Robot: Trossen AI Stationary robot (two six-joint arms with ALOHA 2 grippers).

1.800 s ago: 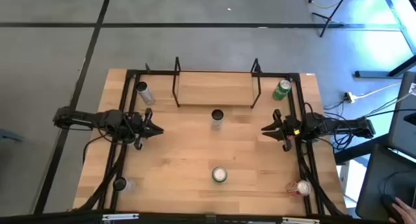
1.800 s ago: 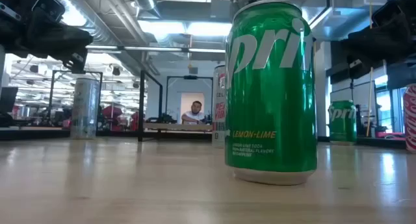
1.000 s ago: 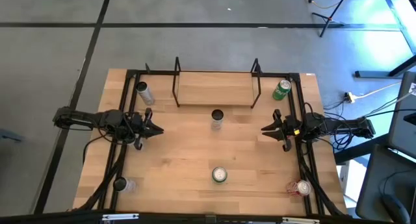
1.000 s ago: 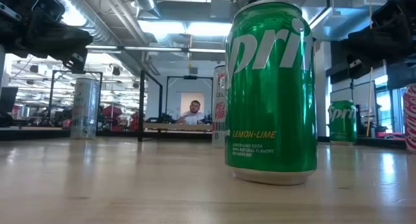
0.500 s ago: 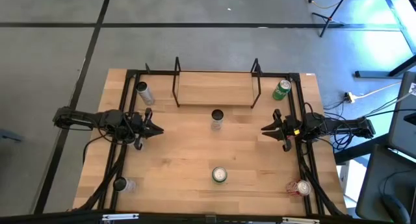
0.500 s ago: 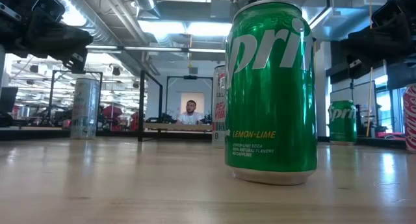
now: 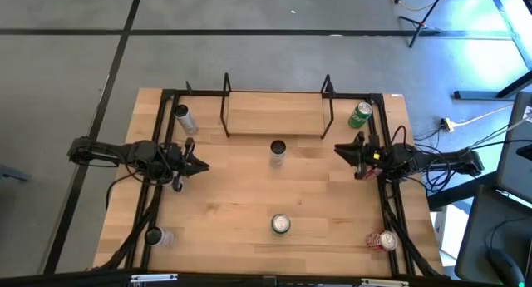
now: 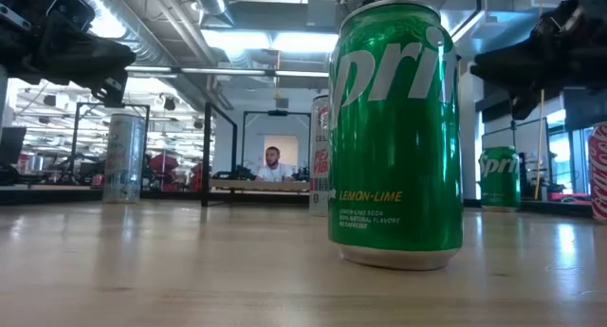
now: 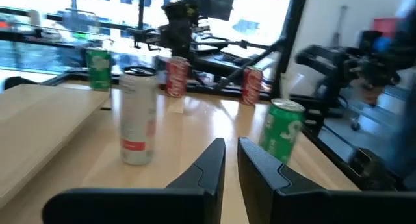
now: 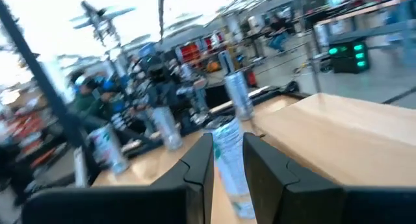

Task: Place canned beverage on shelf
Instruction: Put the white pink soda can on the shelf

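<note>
While both my arms hang over the table (image 7: 249, 200), neither holds anything. My left gripper (image 7: 202, 165) is at the left side, fingers (image 9: 207, 164) pinched together on nothing. My right gripper (image 7: 339, 149) is at the right side, pointed toward the middle, fingers (image 10: 198, 162) a narrow gap apart, empty.

Shelf (image 7: 275, 114) sits at the far edge, centred, with no can on its board. White can (image 7: 278, 152) stands upright just in front of the shelf, between the two grippers; the right wrist view shows it dead ahead between my fingers, not touched. Sprite can (image 7: 281, 225) stands upright near the front edge, centre; it fills the low view (image 8: 395, 137). Second green can (image 7: 359, 115) stands upright just right of the shelf, at the far right corner. Silver can (image 7: 184, 120) stands upright at the far left, beside the shelf's left end. Red can (image 7: 383, 240) is at the front right corner. Clear can (image 7: 155, 235) at the front left, hard to make out. Person (image 8: 273, 164) visible in the room behind.
</note>
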